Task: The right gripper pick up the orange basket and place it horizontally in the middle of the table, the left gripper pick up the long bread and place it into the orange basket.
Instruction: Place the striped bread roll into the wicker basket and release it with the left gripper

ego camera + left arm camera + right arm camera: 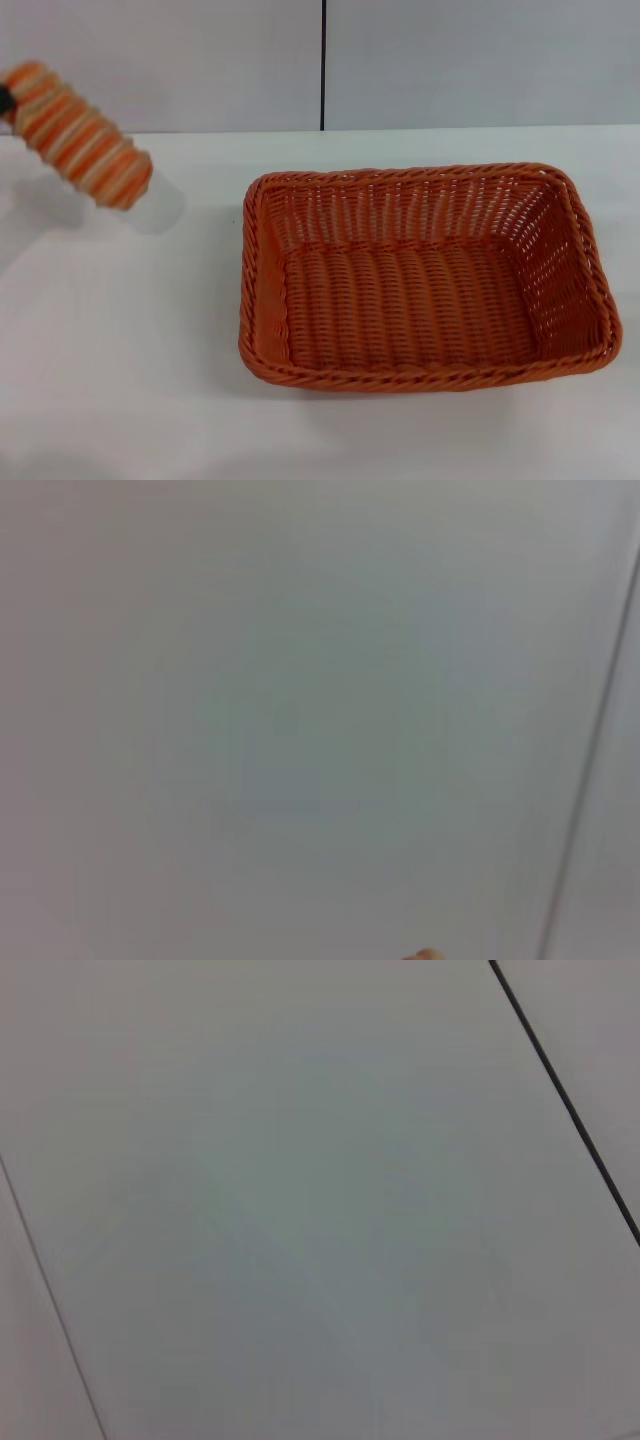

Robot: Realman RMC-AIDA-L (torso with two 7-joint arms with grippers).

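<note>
Upper left, off the table: long bread [78, 136], tilted, lifted, its far end cut off
left gripper: only a dark sliver at the frame edge, grip on the bread unclear
orange basket [425, 275]: mid-table [130, 380], lengthwise, empty
right gripper: unseen

A pale grey wall [470, 60] stands behind, split by a thin dark vertical seam [323, 65].
</note>
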